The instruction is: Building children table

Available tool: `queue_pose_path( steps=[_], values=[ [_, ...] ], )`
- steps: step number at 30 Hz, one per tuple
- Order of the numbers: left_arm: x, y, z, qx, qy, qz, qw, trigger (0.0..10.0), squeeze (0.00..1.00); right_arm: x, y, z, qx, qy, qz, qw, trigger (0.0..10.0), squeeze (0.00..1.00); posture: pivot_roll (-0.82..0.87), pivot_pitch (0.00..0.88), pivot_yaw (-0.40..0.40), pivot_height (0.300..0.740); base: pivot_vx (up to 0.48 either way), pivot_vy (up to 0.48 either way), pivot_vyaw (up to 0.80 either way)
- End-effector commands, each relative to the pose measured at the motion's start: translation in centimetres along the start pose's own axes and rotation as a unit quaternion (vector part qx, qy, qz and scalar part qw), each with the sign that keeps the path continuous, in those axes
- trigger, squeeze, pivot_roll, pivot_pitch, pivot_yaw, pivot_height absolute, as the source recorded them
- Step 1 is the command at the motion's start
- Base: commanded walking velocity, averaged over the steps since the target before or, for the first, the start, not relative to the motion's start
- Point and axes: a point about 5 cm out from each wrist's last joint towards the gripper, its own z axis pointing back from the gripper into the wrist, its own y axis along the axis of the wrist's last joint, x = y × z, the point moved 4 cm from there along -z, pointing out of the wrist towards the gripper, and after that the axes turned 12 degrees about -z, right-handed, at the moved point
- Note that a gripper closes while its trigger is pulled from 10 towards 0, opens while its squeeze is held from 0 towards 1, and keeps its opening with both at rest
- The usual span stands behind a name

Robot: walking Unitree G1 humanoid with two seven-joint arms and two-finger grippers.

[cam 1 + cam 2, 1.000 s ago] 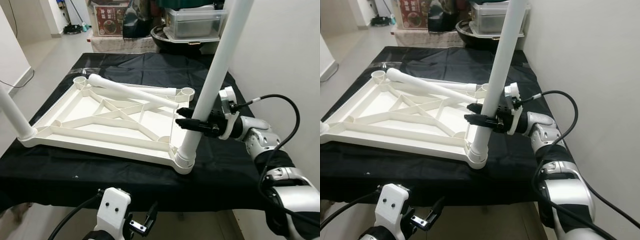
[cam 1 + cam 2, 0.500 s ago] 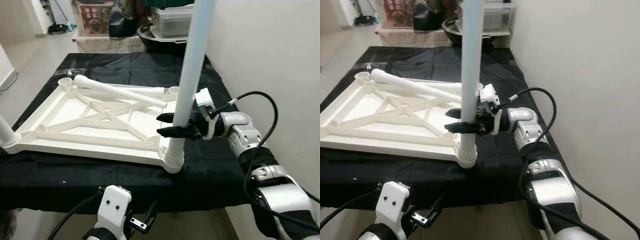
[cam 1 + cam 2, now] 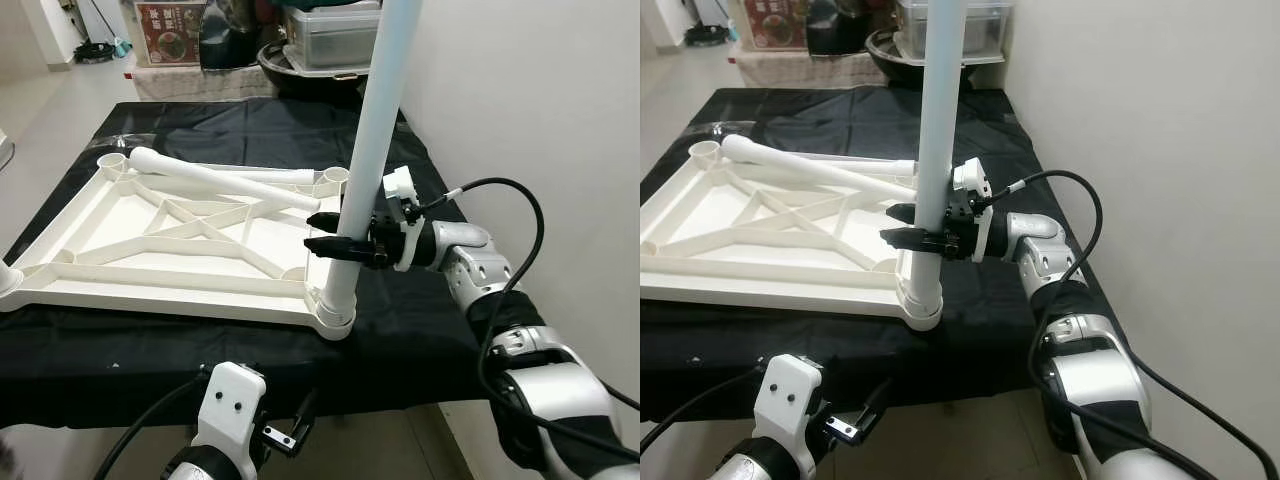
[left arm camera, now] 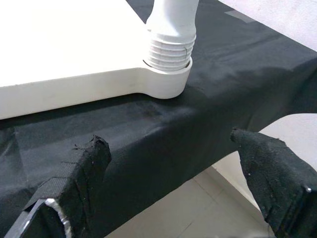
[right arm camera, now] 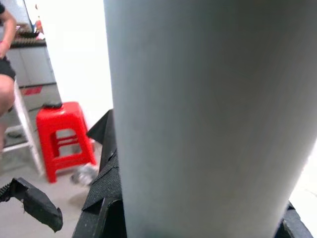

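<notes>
White table leg (image 3: 372,150) stands near-vertical, leaning slightly right at top, seated in the near right corner socket of the upturned tabletop (image 3: 120,235). Right gripper (image 3: 322,233) clamped on it low down; left gripper (image 4: 173,173) spread apart in front of the near edge of the black-draped table (image 3: 420,320). A loose leg (image 3: 220,180) lies diagonally across the tabletop; storage bins (image 3: 330,30) beyond.

A lived-in home — red stool (image 5: 64,135), stacked storage boxes (image 3: 330,30).

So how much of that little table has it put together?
Roughly half. The upside-down tabletop has a leg at its near left corner. The right gripper grips an upright leg standing in the near right socket. A loose leg lies across the top; both far sockets are open.
</notes>
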Motion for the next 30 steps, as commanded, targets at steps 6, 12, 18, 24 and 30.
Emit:
queue_pose_path(
  steps=[6, 12, 18, 24, 30],
  values=[
    [-0.2, -0.5, -0.2, -0.007, 0.001, -0.002, 1.0, 10.0, 0.0, -0.2, -5.3, 0.2, -0.071, -0.036, -0.06, 0.995, 10.0, 0.0, 0.18, 0.147, -0.057, 0.74, 0.0, 0.0, 0.0],
    [-0.2, -0.5, -0.3, -0.007, 0.002, -0.004, 1.0, 10.0, 0.0, 0.0, -5.2, -0.6, -0.075, -0.06, -0.053, 0.994, 10.0, 0.0, 0.18, 0.14, -0.058, 0.74, 0.0, 0.0, 0.0],
    [-0.5, -0.4, -0.6, -0.001, 0.004, -0.01, 1.0, 10.0, 0.0, 0.3, -5.0, -1.4, -0.076, -0.103, -0.047, 0.991, 10.0, 0.0, 0.18, 0.127, -0.056, 0.74, 0.0, 0.0, 0.0],
    [-0.7, -0.3, -0.8, 0.002, 0.005, -0.014, 1.0, 10.0, 0.0, 0.2, -5.5, -1.3, -0.094, -0.113, -0.043, 0.988, 10.0, 0.0, 0.17, 0.119, -0.055, 0.74, 0.0, 0.0, 0.0],
    [-0.6, -0.3, -1.0, 0.004, 0.004, -0.019, 1.0, 10.0, 0.0, 0.9, -5.8, -0.6, -0.101, -0.158, -0.042, 0.981, 10.0, 0.0, 0.17, 0.113, -0.059, 0.74, 0.0, 0.0, 0.0]
  ],
)
